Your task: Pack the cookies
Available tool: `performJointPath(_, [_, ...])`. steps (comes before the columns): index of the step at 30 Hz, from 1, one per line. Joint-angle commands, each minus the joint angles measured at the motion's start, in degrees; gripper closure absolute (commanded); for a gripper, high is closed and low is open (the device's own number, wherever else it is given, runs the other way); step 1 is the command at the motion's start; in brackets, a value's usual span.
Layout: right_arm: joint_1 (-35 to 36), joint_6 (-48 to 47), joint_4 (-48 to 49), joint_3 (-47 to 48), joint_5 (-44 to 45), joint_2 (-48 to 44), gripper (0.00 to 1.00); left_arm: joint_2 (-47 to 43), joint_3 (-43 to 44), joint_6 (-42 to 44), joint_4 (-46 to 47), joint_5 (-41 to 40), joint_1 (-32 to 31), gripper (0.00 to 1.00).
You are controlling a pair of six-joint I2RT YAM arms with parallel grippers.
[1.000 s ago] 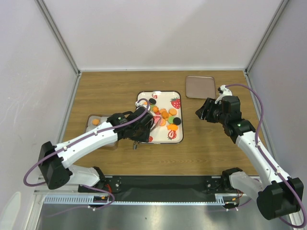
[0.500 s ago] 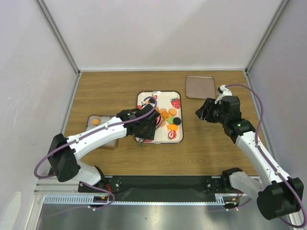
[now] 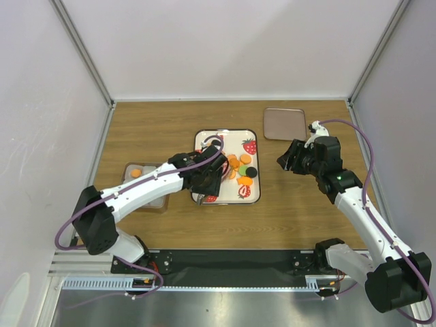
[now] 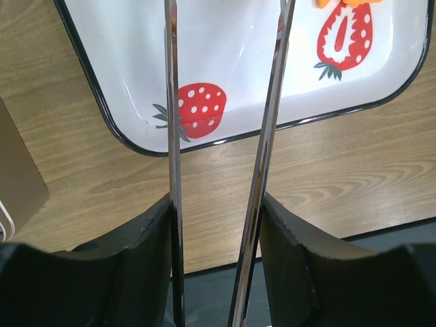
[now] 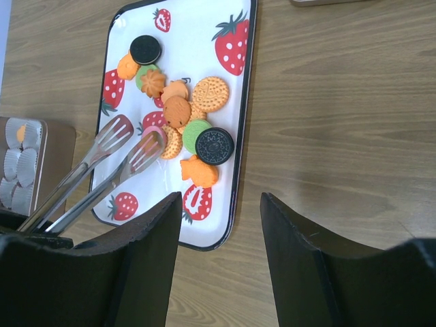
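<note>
The cookies (image 3: 238,170) lie in a pile on a white strawberry-print tray (image 3: 231,142): mostly orange, with two black and two green ones; they also show in the right wrist view (image 5: 194,119). My left gripper (image 3: 204,180) is shut on metal tongs (image 5: 112,146), whose open tips rest over the tray at the pile's left edge. In the left wrist view the tongs' arms (image 4: 170,102) run up between my fingers (image 4: 216,204) over the tray's near corner (image 4: 225,61). My right gripper (image 3: 289,158) is open and empty above the wood, right of the tray (image 5: 221,204).
A brown box with white paper cups (image 3: 144,182) stands left of the tray; one orange cookie (image 3: 136,173) lies in it. The box also shows in the right wrist view (image 5: 20,170). A brown lid (image 3: 284,123) lies at the back right.
My left arm has swung a little to the right, bringing the tongs further over the tray toward the cookies. The right arm has not moved.
</note>
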Motion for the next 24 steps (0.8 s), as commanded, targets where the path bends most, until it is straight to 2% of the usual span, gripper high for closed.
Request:
performJointPath(1, [0.2,-1.2,1.3,0.3,0.4,-0.1,0.45,0.2,2.4,1.1,2.3,0.4,0.8,0.46])
performJointPath(24, [0.3,-1.2,1.3,0.2,0.4,-0.2,0.44,0.8,-0.7,0.9,4.9,3.3,2.7,0.49])
